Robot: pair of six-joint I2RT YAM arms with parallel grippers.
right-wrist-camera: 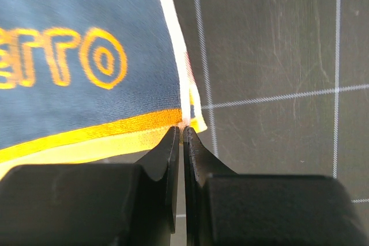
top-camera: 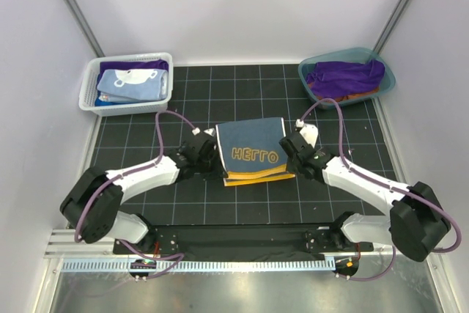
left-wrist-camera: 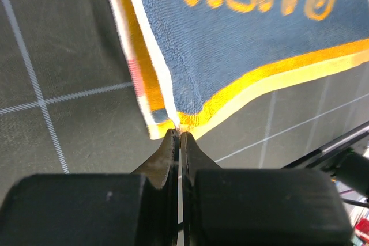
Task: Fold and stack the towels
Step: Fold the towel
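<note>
2 pairs of jaws clamped on the lower corners of the navy-and-orange towel (top-camera: 251, 150) at frame centre on the table (top-camera: 146, 108): lift both level, carry toward frame bottom, land edges flush.

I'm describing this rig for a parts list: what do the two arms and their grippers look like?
They match. The left arm and right arm have white link shells between bulky black joint housings, each with a looping purple cable. The left gripper and right gripper are matte black, with blocky bodies and two fingers tapering to thin tips.
</note>
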